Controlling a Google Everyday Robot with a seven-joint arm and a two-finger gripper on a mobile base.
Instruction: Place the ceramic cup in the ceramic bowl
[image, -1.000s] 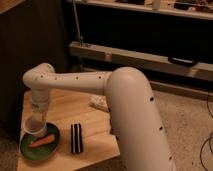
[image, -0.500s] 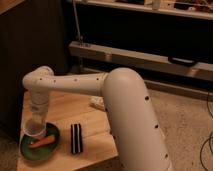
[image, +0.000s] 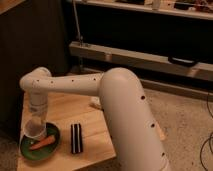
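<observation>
gripper (image: 36, 120) hangs straight down over the far-left rim of the ceramic bowl (image: 31, 151), ceramic cup (image: 35, 129) at its tip, sitting at or just above the bowl; can't tell whether the grasp is released or closed

to finish well: settle the cup flat on bare dish, left/far of the carrot (image: 42, 143) lying inside, let go only once it bears weight, then lift straight up

bowl sits near the table's (image: 62, 112) left and near edges, so no sideways push; black remote-like bar (image: 76, 138) lies just right of the bowl; open wood is far and right
</observation>
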